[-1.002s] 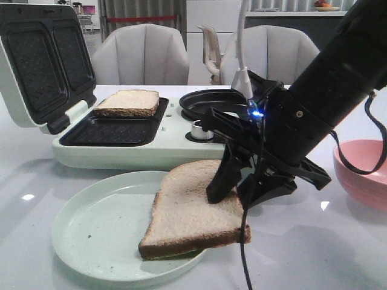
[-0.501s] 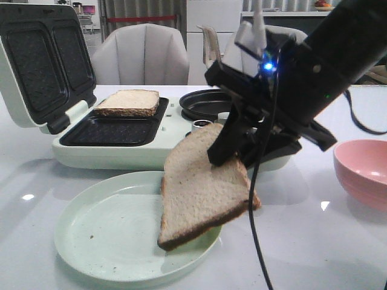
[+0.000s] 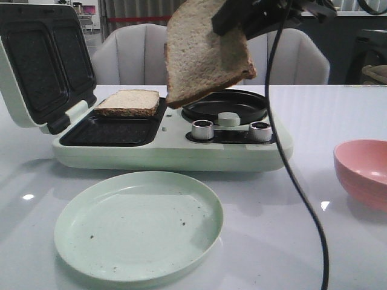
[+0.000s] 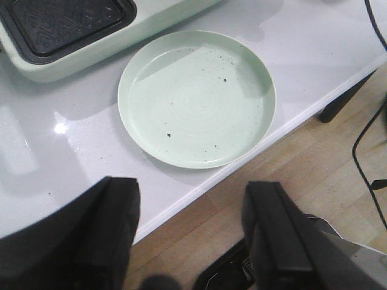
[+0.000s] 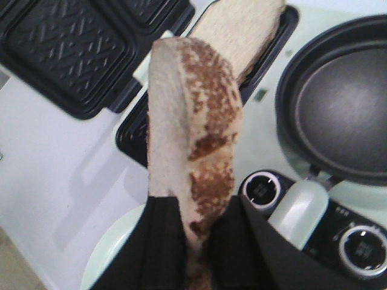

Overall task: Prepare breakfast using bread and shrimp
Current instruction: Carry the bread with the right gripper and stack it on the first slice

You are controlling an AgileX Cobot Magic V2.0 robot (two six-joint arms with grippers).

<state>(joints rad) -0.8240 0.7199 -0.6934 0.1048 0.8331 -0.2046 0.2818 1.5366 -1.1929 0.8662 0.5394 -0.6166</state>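
Note:
One slice of bread (image 3: 202, 51) hangs on edge high above the sandwich maker (image 3: 169, 148), with my right gripper (image 3: 236, 21) shut on its upper corner. From the right wrist, that bread slice (image 5: 190, 145) runs up from between the closed fingers of the right gripper (image 5: 196, 241). A second bread slice (image 3: 128, 103) lies flat in the maker's rear cavity. My left gripper (image 4: 190, 235) stands open and empty over the table's front edge, near the pale green plate (image 4: 196, 96). The shrimp is out of view.
The plate (image 3: 138, 223) holds only crumbs. The maker's lid (image 3: 42, 63) stands open at the left, and its round black pan (image 3: 225, 106) and two knobs (image 3: 202, 129) are on its right. A pink bowl (image 3: 363, 172) stands at the right. A black cable (image 3: 296, 181) hangs down.
My right gripper has lifted the bread slice off the plate and carried it up and back, over the sandwich maker. The plate is now bare.

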